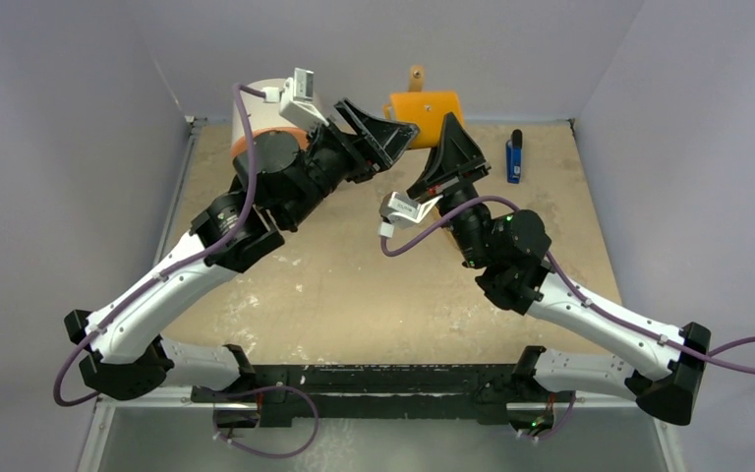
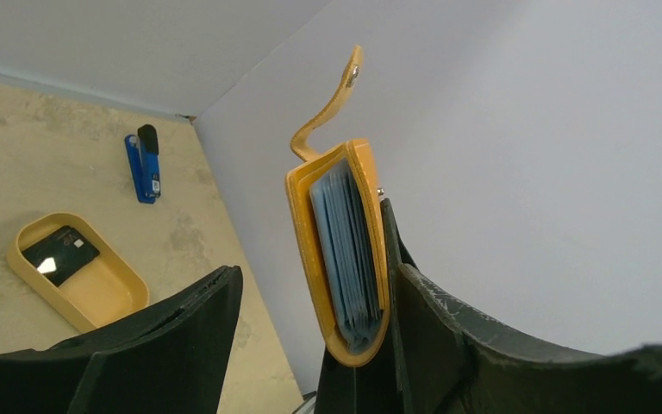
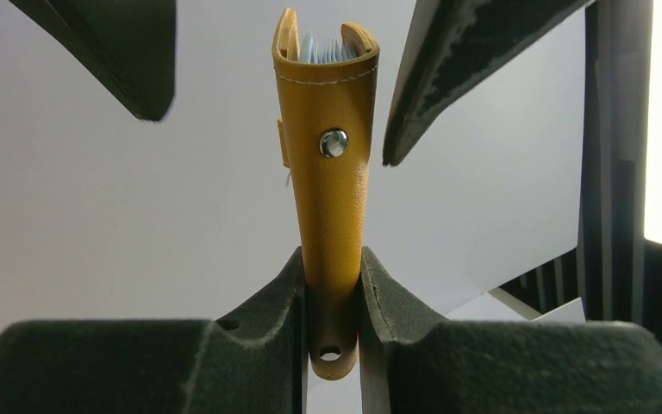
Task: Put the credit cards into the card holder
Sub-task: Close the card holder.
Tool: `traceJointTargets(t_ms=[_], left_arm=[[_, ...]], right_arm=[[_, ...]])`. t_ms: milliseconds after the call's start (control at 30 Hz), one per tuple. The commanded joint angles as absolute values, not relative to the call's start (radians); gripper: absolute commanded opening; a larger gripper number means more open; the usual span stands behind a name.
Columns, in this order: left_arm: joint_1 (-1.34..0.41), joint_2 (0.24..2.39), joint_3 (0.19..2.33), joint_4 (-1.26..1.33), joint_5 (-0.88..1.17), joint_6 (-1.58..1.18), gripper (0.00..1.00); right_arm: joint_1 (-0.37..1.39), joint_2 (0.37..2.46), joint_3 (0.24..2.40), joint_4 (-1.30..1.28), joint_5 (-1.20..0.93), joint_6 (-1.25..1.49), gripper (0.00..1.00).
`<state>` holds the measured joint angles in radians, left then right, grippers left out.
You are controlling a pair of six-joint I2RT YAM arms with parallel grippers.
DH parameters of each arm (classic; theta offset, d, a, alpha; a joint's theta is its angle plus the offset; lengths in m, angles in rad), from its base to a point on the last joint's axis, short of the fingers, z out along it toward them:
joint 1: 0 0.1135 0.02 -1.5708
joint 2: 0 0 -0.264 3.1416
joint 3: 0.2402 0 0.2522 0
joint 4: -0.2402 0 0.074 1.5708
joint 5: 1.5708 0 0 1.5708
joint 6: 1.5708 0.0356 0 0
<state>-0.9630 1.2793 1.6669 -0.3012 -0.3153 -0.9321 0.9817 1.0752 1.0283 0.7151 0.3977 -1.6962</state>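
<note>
R fingers point(image 3: 263, 332) clamped on one end of card holder point(image 3: 332, 207), one pad each side, holding it w/ open edge facing sideways, toward L gripper. Silver snap dot faces R wrist cam; grey-blue pockets point(image 2: 345, 250) show inside, fanned a bit. Strap w/ 2nd snap sticks out & curls away from holder. Holder sits at far centre point(image 1: 428, 106), in front of back wall.

L fingers point(image 2: 181, 341) apart, one on each side of holder's open end. Gap visible both sides in R wrist view, so no contact seen there.

One black card point(image 2: 60, 254) w/ small white mark lies flat in tan oval tray point(image 2: 108, 289) on counter point(image 1: 354, 285). Blue-and-black stick point(image 1: 514, 157) lies on counter far right, just right of holder, apart from tray.
</note>
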Motion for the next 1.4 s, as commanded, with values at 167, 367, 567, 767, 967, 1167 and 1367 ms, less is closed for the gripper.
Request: traceJointTargets(t_ms=[167, 367, 567, 767, 967, 1167, 1367], left_arm=[[-0.963, 1.316, 1.718, -0.219, -0.228, -0.944, 0.44], [-0.963, 1.316, 1.717, -0.202, -0.224, -0.942, 0.42], [-0.963, 1.309, 1.709, -0.193, -0.24, -0.946, 0.52], [-0.963, 1.307, 1.702, -0.192, -0.239, -0.936, 0.32], [-0.964, 1.293, 1.696, -0.202, -0.264, -0.911, 0.0], [-0.963, 1.205, 1.635, -0.206, -0.403, -0.867, 0.0], [-0.963, 1.075, 1.578, -0.314, -0.539, -0.681, 0.0]], right_arm=[[0.991, 1.065, 1.074, 0.796, 0.389, -1.71, 0.0], [0.993, 1.067, 1.073, 0.794, 0.39, -1.71, 0.0], [0.996, 1.074, 1.076, 0.795, 0.39, -1.711, 0.0], [0.999, 1.08, 1.079, 0.79, 0.393, -1.711, 0.0], [1.019, 1.07, 1.082, 0.782, 0.41, -1.665, 0.0], [1.087, 1.036, 1.193, 0.439, 0.456, -1.439, 0.69], [1.109, 1.024, 1.364, 0.032, 0.417, -0.924, 0.89]])
